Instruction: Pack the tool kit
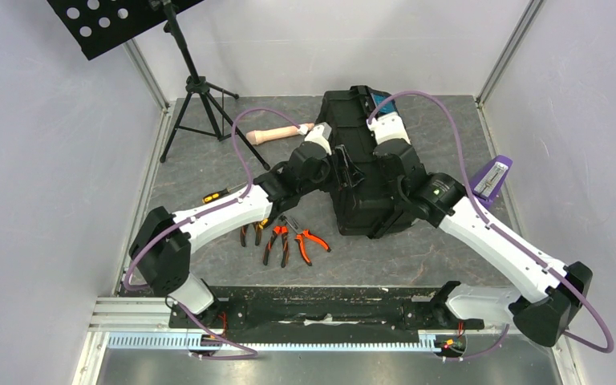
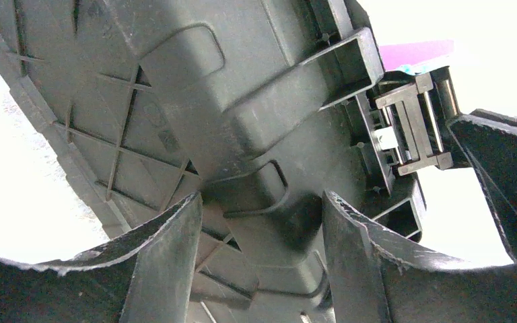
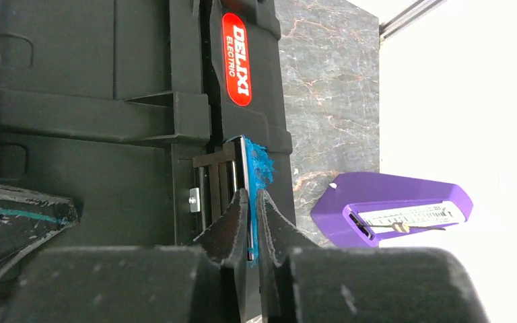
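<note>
Toolbox (image 1: 365, 210) lies mid-bench toward the far edge, long axis running from the far edge to the centre. Both arms are reaching in over it.

Right gripper (image 3: 252, 196): fingers together, pinched on the blue latch (image 3: 261, 165) at the box's side seam. The latch's edge looks chewed and ragged. Red label (image 3: 236, 57) sits on the handle just beyond the latch. Bare bench (image 3: 323, 101) lies past the box, and a purple object (image 3: 390, 210) rests on it near the right edge, apart from the box.

Left gripper (image 2: 262, 202): fingers (image 2: 175, 256) well apart, one on each side of a raised moulding on the box's ribbed black wall. Both inner faces sit very close to the moulding. Cannot tell whether they press on it or only flank it.

On the near-left part of the bench, clear of the box:
- pliers (image 1: 277, 238), several pairs with orange and black grips, lying close together beside the left forearm
- screwdriver (image 1: 215, 195), yellow and black, partly hidden under that forearm

Beige handle (image 1: 277, 134) lies by the box's far-left corner. Tripod (image 1: 196, 90) stands at the far-left corner of the bench.
</note>
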Controlling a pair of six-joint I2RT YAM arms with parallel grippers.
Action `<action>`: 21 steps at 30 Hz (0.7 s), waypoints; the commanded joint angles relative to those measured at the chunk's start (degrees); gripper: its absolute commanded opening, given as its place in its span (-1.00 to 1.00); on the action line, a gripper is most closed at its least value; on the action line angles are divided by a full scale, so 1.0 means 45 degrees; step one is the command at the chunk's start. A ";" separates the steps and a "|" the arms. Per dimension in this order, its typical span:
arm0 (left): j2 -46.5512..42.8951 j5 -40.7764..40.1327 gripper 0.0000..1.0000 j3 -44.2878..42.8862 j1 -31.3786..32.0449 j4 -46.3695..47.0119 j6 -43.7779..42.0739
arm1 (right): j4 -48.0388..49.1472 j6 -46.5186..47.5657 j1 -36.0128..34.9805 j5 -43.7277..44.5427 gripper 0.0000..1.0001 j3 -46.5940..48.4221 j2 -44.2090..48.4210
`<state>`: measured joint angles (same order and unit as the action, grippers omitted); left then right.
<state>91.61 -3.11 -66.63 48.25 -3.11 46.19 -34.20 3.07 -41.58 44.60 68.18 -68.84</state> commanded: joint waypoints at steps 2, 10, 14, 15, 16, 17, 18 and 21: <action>0.2196 -0.2717 0.36 0.1895 -0.0850 -0.6500 -0.1574 | 0.0406 0.0393 0.0562 0.2666 -0.91 0.1333 0.1367; 0.1489 -0.2217 0.41 0.1417 -0.0859 -0.5934 -0.1571 | 0.0559 -0.0144 0.1013 -0.0294 -0.36 0.1301 0.1573; 0.1304 -0.1773 0.42 0.0596 -0.0839 -0.5727 -0.1623 | 0.0642 -0.0572 0.1448 -0.2786 0.07 0.1484 0.1659; 0.1284 -0.1643 0.43 0.0349 -0.0839 -0.5652 -0.1632 | 0.0655 -0.0662 0.1646 -0.3207 0.19 0.1489 0.1678; 0.1252 -0.1491 0.43 0.0118 -0.0825 -0.5568 -0.1647 | 0.0664 -0.0663 0.2011 -0.3605 0.28 0.1472 0.1701; 0.1272 -0.1398 0.43 -0.0088 -0.0805 -0.5539 -0.1669 | 0.0656 -0.1044 0.2537 -0.4258 0.37 0.1436 0.1686; 0.1306 -0.1314 0.44 -0.0366 -0.0783 -0.5536 -0.1729 | 0.0665 -0.1274 0.3087 -0.5109 0.44 0.1358 0.1710; 0.1558 -0.1227 0.44 -0.1048 -0.0686 -0.5622 -0.1883 | 0.0740 -0.1973 0.4812 -0.7268 0.63 0.0930 0.1690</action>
<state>92.16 -2.13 -71.83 46.52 -10.41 45.63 -32.36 -0.80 -27.51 26.26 73.25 -61.36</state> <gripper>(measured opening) 0.722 0.765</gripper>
